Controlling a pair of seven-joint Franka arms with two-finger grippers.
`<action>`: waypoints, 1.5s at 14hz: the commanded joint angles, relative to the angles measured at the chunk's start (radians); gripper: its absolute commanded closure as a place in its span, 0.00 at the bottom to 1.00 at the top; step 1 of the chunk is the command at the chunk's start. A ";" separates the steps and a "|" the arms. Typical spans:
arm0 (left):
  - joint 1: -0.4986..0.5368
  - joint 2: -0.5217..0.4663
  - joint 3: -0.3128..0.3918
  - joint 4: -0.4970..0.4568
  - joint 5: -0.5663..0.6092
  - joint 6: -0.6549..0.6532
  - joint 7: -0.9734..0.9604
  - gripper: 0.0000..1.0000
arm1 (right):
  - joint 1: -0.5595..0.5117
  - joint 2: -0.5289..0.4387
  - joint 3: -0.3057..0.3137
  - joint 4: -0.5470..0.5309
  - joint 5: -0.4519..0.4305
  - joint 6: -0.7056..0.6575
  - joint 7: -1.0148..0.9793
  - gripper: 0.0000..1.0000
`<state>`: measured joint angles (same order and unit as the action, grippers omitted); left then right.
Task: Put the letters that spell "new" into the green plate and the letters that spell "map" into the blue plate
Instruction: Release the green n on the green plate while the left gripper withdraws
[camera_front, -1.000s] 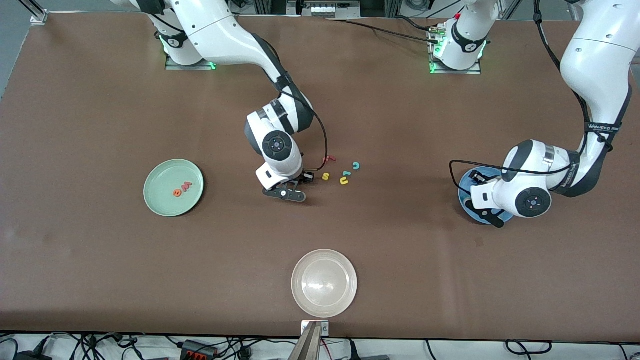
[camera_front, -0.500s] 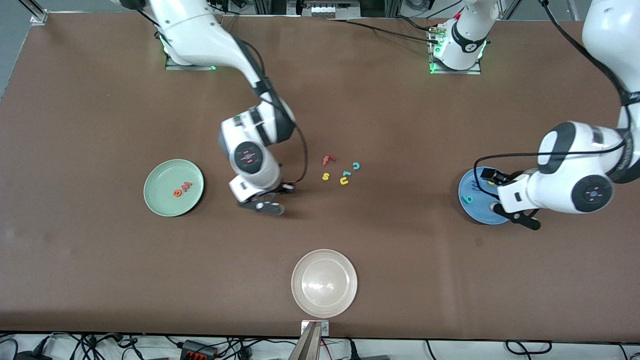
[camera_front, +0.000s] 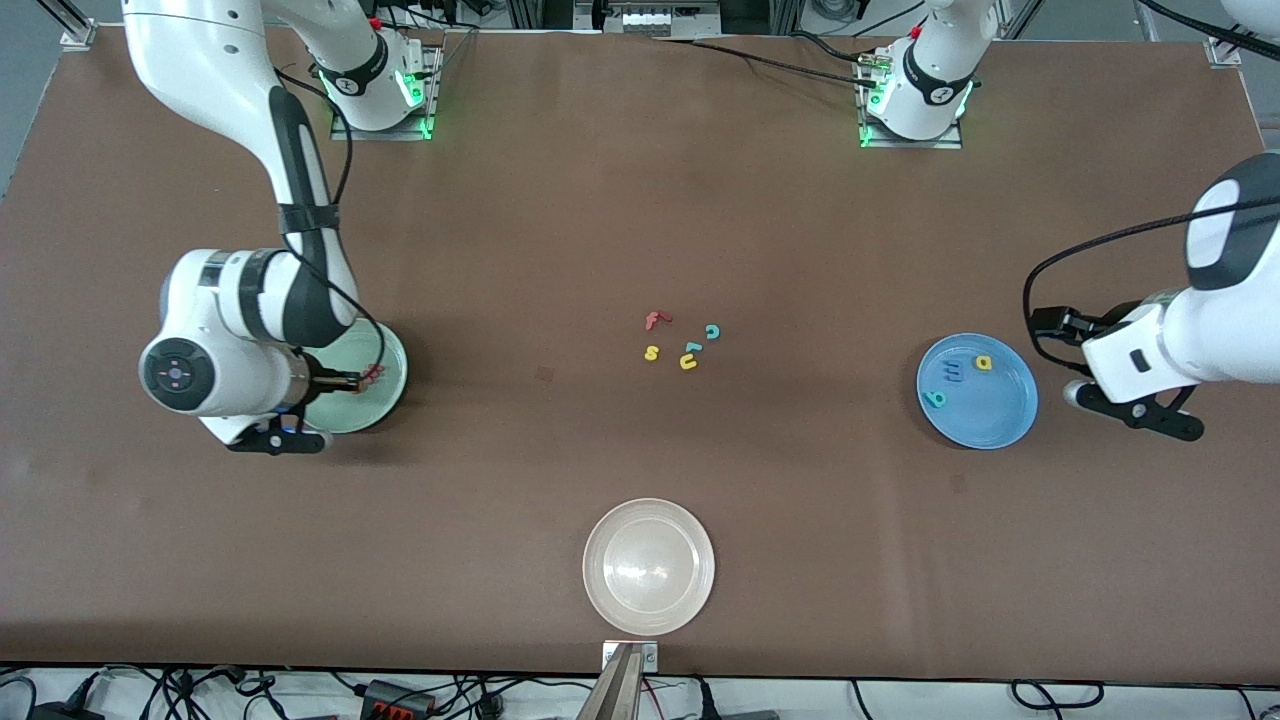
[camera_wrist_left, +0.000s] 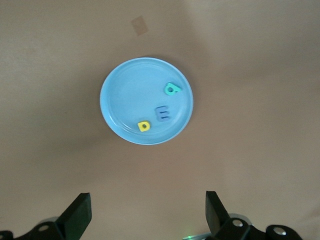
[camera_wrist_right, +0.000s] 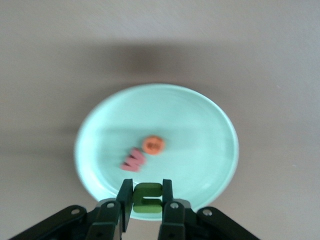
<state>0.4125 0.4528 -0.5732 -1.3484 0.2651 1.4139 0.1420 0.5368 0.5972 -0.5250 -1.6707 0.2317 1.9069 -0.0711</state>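
My right gripper (camera_wrist_right: 147, 200) is shut on the green n (camera_wrist_right: 148, 197) and hangs over the rim of the green plate (camera_wrist_right: 200, 130). The orange e (camera_wrist_right: 153, 144) and pinkish-red w (camera_wrist_right: 133, 160) lie in that plate. In the front view the right arm covers part of the green plate (camera_front: 388, 392); the w (camera_front: 373, 374) shows beside the right gripper (camera_front: 345, 381). The blue plate (camera_front: 995, 420) holds the blue m (camera_front: 955, 371), yellow a (camera_front: 984, 363) and teal p (camera_front: 936, 398). My left gripper (camera_wrist_left: 148, 210) is open and empty, up in the air beside the blue plate (camera_wrist_left: 125, 90) toward the left arm's end.
Loose letters lie mid-table: a red f (camera_front: 655, 319), a yellow s (camera_front: 652, 352), a teal c (camera_front: 712, 331) and a yellow u (camera_front: 688, 362). A whitish-beige plate (camera_front: 602, 535) sits near the table edge closest to the front camera.
The right arm swung from the loose letters to over the green plate, carrying the green n. The left gripper opened and drew off the blue plate toward its own end of the table.
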 joint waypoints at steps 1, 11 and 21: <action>-0.148 -0.069 0.171 0.014 -0.070 -0.027 -0.082 0.00 | -0.014 -0.028 -0.010 -0.073 0.000 0.046 -0.085 0.94; -0.420 -0.473 0.507 -0.458 -0.299 0.418 -0.205 0.00 | -0.041 0.085 -0.001 -0.098 0.072 0.172 -0.141 0.82; -0.426 -0.473 0.533 -0.410 -0.291 0.292 -0.187 0.00 | -0.052 -0.028 -0.043 0.176 0.084 -0.220 0.028 0.00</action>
<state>-0.0063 -0.0148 -0.0480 -1.7726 -0.0187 1.7329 -0.0554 0.4884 0.5713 -0.5683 -1.5846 0.2987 1.7924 -0.1152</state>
